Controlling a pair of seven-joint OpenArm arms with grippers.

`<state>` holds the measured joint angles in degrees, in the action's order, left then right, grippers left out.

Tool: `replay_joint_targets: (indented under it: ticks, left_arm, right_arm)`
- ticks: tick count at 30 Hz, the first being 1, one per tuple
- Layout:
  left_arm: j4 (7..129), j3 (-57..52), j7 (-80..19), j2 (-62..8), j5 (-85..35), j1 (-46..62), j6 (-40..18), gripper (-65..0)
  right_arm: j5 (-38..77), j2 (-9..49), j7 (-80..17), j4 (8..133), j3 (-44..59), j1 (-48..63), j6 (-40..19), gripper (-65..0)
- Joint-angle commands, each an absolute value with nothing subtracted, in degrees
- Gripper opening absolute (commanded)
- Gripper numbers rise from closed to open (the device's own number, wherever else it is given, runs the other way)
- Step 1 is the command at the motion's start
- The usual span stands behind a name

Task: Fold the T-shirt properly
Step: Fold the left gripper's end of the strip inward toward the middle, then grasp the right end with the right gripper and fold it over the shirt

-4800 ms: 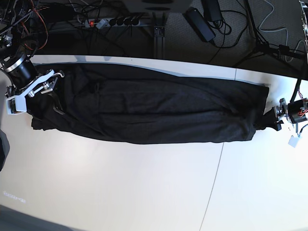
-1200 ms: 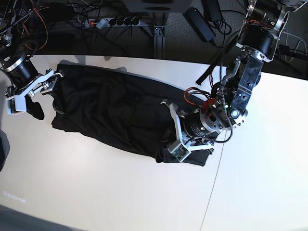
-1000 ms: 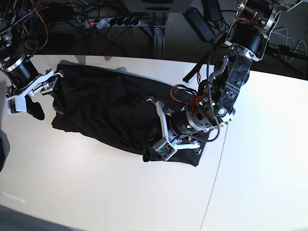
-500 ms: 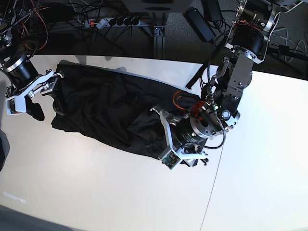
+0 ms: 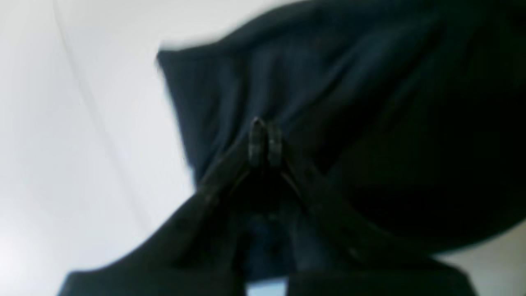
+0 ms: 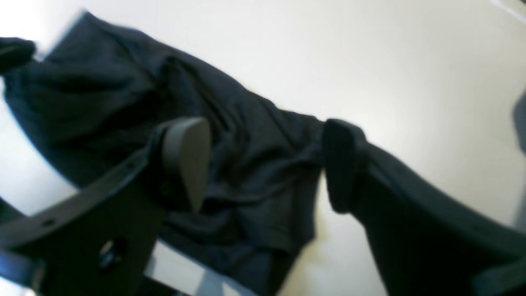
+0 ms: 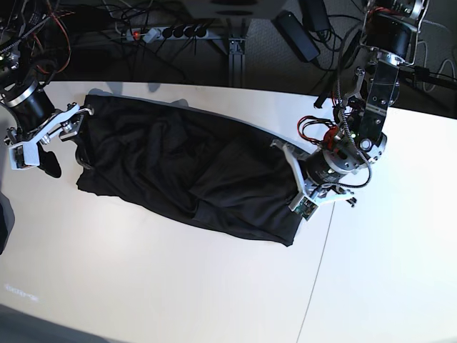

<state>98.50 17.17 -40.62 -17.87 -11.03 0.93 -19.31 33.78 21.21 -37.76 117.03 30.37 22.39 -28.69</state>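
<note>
Left wrist view: left gripper [image 5: 263, 137], fingers pressed together, above black T-shirt [image 5: 328, 82] fabric.

Right wrist view: right gripper [image 6: 263, 164], fingers spread apart over the shirt's end.

Base view: T-shirt [image 7: 178, 171] lies bunched on the white desk [image 7: 178, 286], running from 10 o'clock toward centre.

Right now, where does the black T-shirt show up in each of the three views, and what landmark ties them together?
Base: the T-shirt lies rumpled across the table, running from upper left to lower right.
Left wrist: it fills the upper right, with the left tool shut over it.
Right wrist: it runs from upper left to bottom centre, between the right tool's open fingers.
Shared landmark: the white table.
</note>
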Motion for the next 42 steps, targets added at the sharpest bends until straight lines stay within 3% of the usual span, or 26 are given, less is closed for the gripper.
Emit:
replay_joint_targets:
  ticks: [1,4,8,11,18,30,42]
  left_arm:
    - [99.4,16.8,-39.2,-19.2,-11.2,0.3,-18.6,-65.0]
    - [99.4,16.8,-39.4,-21.5,-12.9,1.3,-18.6,-65.0]
    - [99.4,16.8,-40.3,-22.9,-14.4,1.3,-18.6,-65.0]
    - [99.4,16.8,-41.8,-22.9,-14.4,1.3,-18.6,-65.0]
    - [99.4,16.8,-45.9,-22.9,-14.4,1.3,-18.7,-65.0]
    - [99.4,16.8,-45.6,-22.9,-14.4,0.8,-18.7,-65.0]
    - [99.4,16.8,-45.9,-22.9,-14.4,0.8,-18.6,-65.0]
  right_arm:
    - [34.5,22.1,-36.0,117.9,32.2,22.3,-26.4,-29.4]
    - [34.4,22.1,-36.0,117.3,36.1,22.2,-22.0,-30.8]
    - [33.2,22.9,-35.8,110.0,38.4,22.2,-22.0,-30.0]
    - [33.5,24.0,-35.9,99.0,38.4,19.9,-22.0,-20.5]
    - [42.4,24.4,-41.9,81.0,38.4,12.8,-25.7,-20.3]
    - [47.8,23.1,-46.6,80.0,28.4,12.9,-27.0,-20.3]
    - [48.0,16.7,-46.8,80.0,19.6,12.9,-27.0,-20.4]
